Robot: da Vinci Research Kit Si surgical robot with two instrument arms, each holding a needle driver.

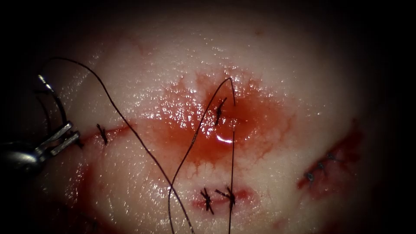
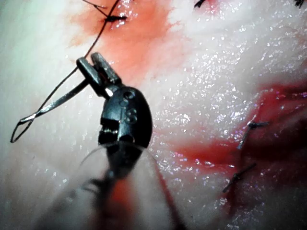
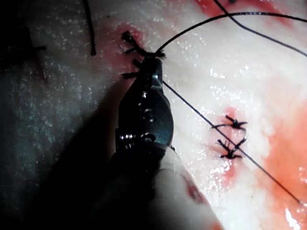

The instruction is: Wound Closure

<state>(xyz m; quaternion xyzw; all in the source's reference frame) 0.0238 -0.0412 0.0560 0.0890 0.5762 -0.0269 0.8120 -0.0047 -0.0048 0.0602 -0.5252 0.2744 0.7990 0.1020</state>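
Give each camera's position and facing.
Endoscope: above and in front of the tissue, looking down at the cut; the left tool enters from the left, jaws shut on the needle near one end, with the needle outside the tissue.
Left wrist: looks along the left shaft at its own jaws.
Right wrist: looks along the right shaft at the right tool, jaws shut on the thread beside a stitch.
Shared: endoscope and left wrist both show the left tool and the needle.

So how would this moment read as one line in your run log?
left tool: shut on needle, near its tip, clear of tissue | right tool: tip at thread, jaws unclear
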